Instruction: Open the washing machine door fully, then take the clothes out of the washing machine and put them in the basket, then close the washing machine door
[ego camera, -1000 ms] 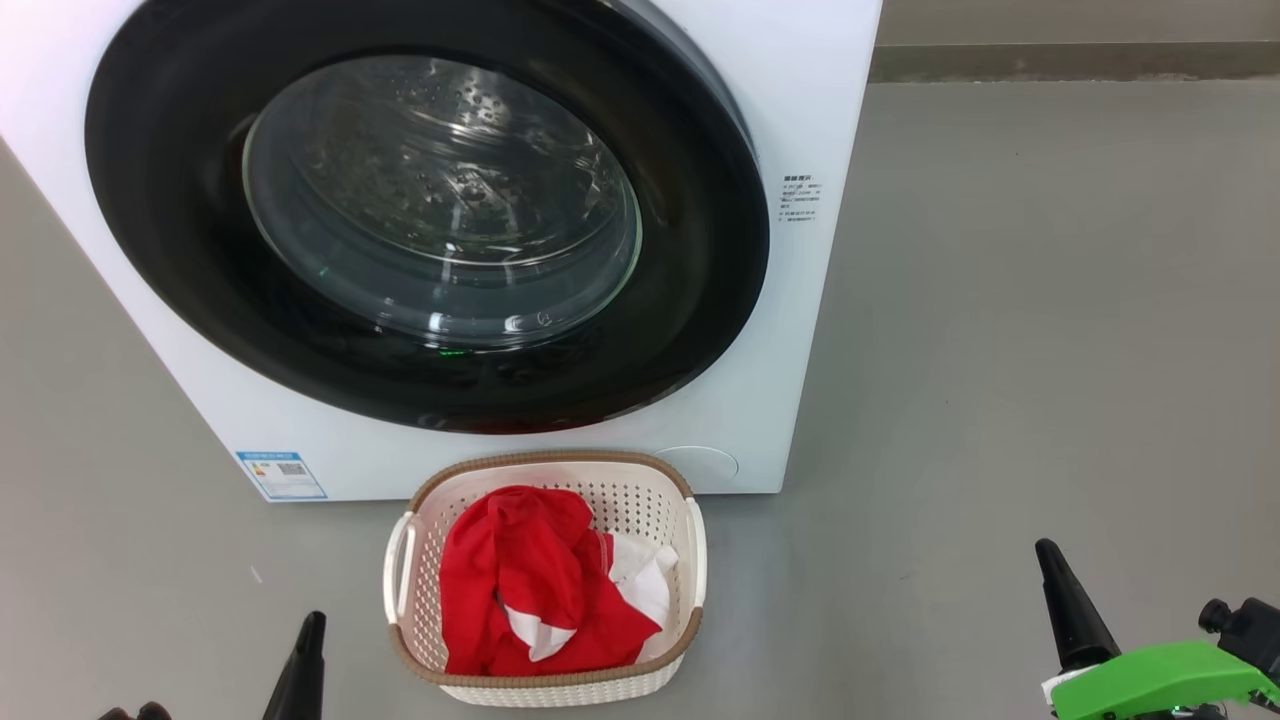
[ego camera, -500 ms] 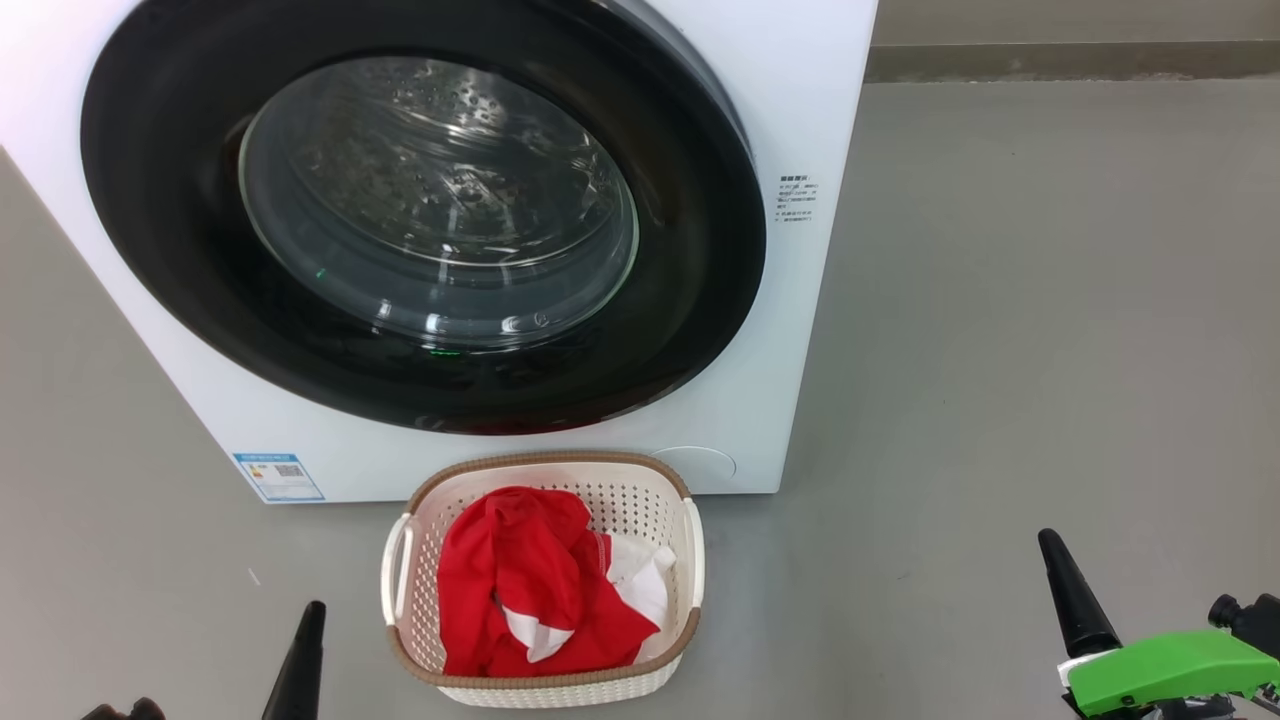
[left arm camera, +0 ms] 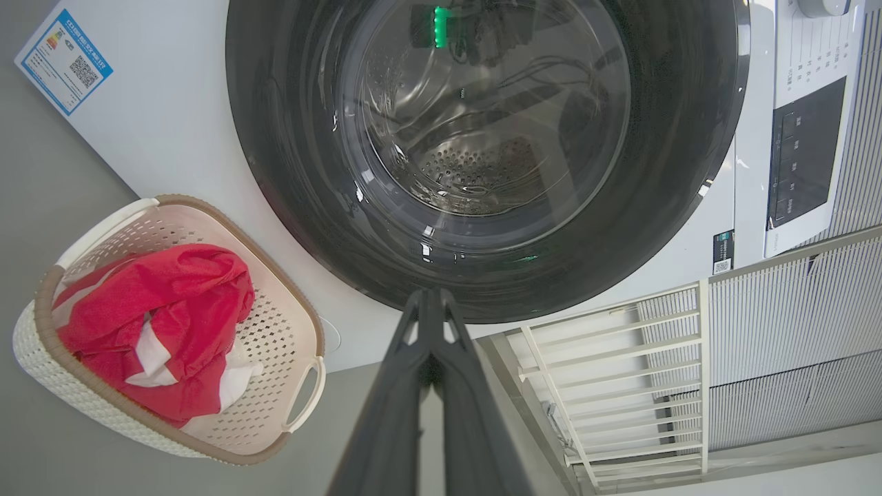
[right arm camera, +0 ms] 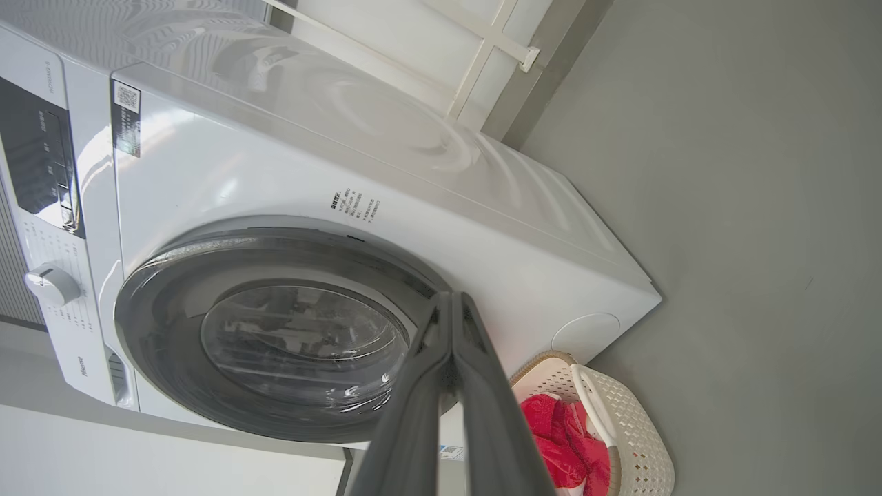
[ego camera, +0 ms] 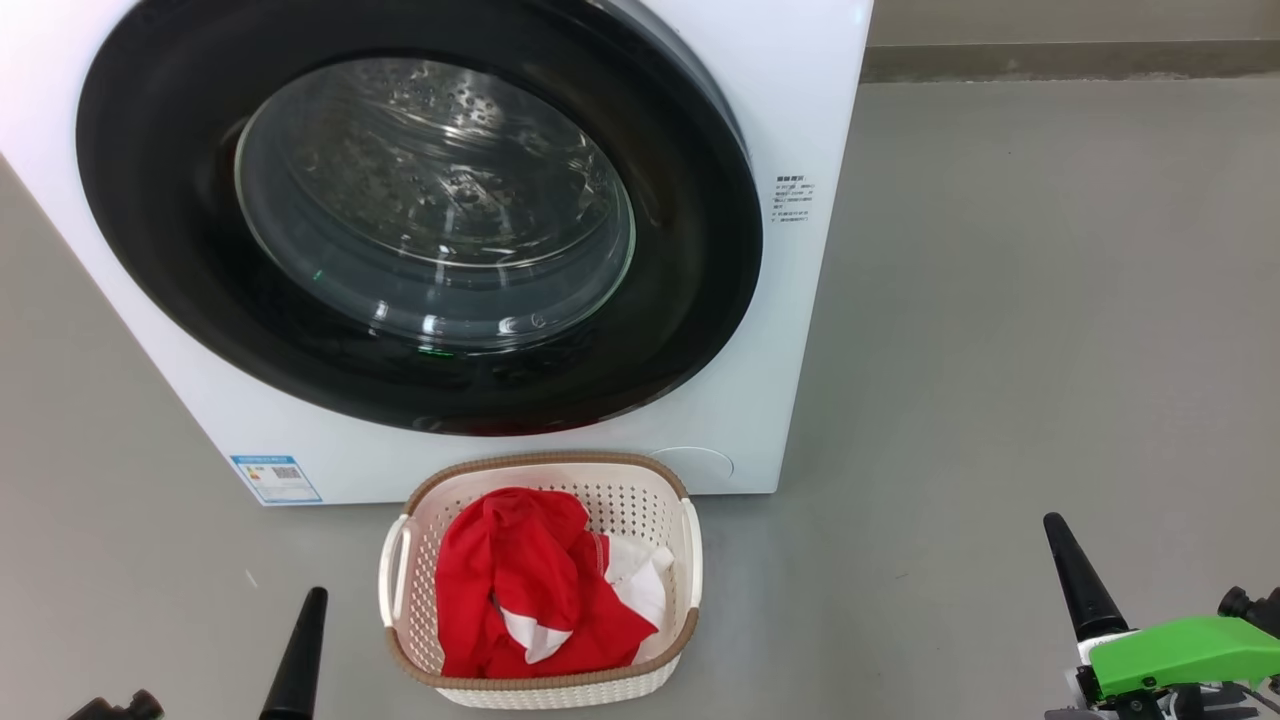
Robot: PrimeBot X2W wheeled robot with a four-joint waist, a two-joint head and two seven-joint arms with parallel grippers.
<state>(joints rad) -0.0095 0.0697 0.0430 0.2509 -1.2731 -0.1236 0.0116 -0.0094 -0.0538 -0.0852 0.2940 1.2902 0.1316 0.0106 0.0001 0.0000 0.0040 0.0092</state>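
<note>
Left gripper (ego camera: 310,612): matte black, long cone narrowing to rounded tip; small black knob (ego camera: 135,705) near base. Right gripper (ego camera: 1058,540): same black cone, seated in white block (ego camera: 1082,672). Bright green angular cover (ego camera: 1185,650) behind it, round black cap (ego camera: 1240,602) beyond. In wrist views, fingers (left arm camera: 396,399) dark grey, smooth, flat-sided, each with small triangular cut-out near tip.

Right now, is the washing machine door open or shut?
Shut. The washing machine door lies flat against the front of the washing machine in the head and wrist views.
</note>
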